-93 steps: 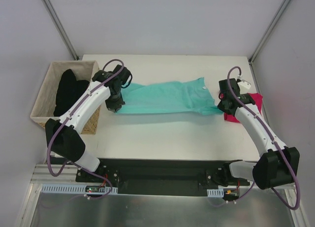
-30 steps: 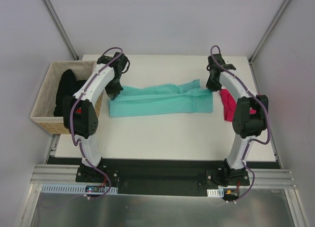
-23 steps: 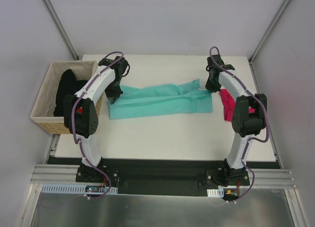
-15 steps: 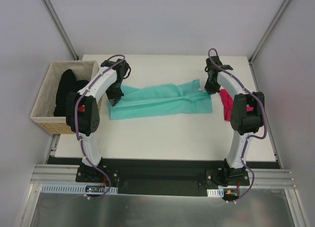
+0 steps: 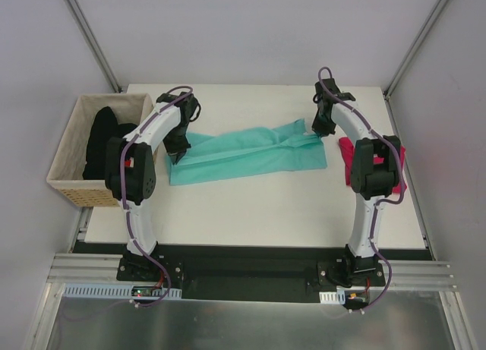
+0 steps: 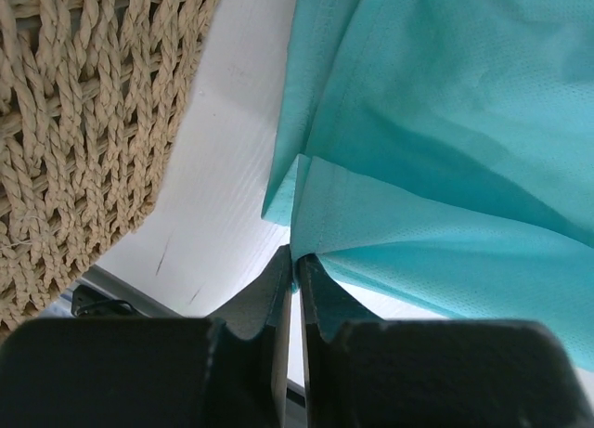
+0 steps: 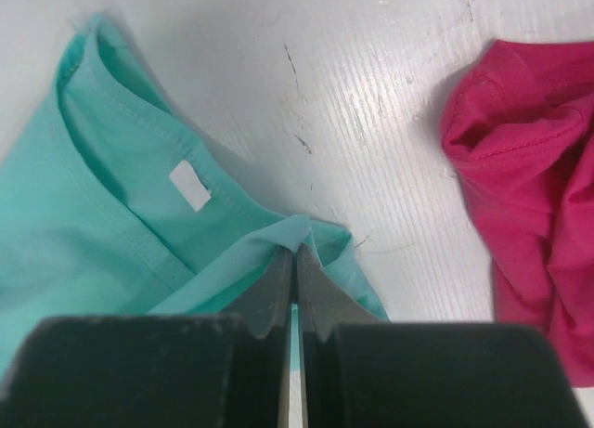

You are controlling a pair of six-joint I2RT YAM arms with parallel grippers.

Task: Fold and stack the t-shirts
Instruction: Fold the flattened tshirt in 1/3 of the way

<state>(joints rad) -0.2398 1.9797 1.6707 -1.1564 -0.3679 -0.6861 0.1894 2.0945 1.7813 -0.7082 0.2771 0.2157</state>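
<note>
A teal-green t-shirt (image 5: 250, 154) lies across the middle of the table as a long band, folded lengthwise. My left gripper (image 5: 177, 147) is shut on its left corner; in the left wrist view the fingertips (image 6: 283, 270) pinch a teal fold (image 6: 436, 149). At the collar end, my right gripper (image 5: 320, 128) is shut on a teal edge (image 7: 111, 224) beside the white neck label (image 7: 190, 184). A magenta-pink t-shirt (image 5: 349, 159) lies crumpled just right of it (image 7: 538, 168). Black t-shirts (image 5: 102, 141) fill part of the basket.
The tan woven basket (image 5: 74, 111) stands off the table's left edge, close to my left gripper (image 6: 297, 261), with its wall (image 6: 83, 122) large in the wrist view. Bare white table (image 5: 250, 213) lies between the shirt and the arm bases. Both arms reach far back.
Both grippers carried the teal shirt's near edge toward the far side, folding it lengthwise. Over the last second they crept slightly further back and the band tilted a little.
</note>
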